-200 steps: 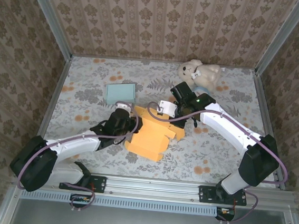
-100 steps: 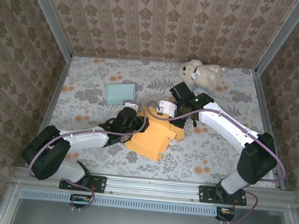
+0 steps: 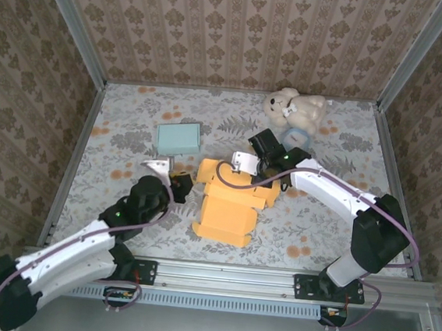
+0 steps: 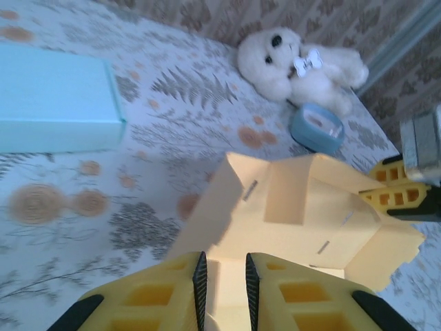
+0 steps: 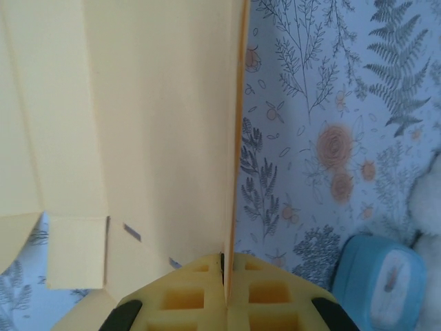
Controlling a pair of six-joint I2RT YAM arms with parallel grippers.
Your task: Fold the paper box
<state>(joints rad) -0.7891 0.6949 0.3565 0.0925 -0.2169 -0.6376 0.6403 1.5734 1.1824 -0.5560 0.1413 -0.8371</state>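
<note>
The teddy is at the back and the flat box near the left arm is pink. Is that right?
Not quite. The flat box is light blue, not pink, as the top view shows. The teddy is at the back, as you said.

look: orange-yellow paper box (image 3: 229, 205), half-folded, flaps splaying open
place: lying low, nearside of the plush bear (image 3: 293, 107), apart from it

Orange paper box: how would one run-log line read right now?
orange paper box partly folded | right gripper shut on its panel | left gripper off to its left, part open and empty
</note>
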